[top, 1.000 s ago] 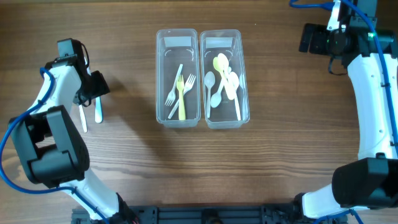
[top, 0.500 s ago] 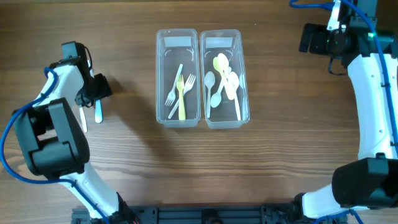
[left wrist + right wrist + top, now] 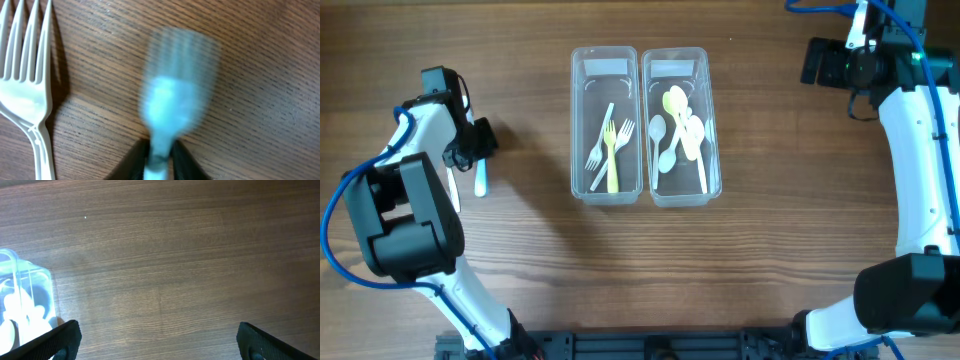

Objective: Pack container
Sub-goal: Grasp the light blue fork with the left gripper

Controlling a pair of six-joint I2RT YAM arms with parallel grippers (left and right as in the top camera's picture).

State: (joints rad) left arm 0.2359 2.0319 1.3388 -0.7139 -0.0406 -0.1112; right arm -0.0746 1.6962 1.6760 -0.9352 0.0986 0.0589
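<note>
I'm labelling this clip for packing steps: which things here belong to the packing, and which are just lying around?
Part of the job:
light blue fork, pinched in the left hand
white fork on the table
fork container
spoon container

Just around:
blue cable on the left arm
right hand, open over bare wood

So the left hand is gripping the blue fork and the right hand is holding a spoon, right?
Not quite. The left hand does grip the blue fork, but the right hand is open and holds nothing, as the right wrist view shows.
</note>
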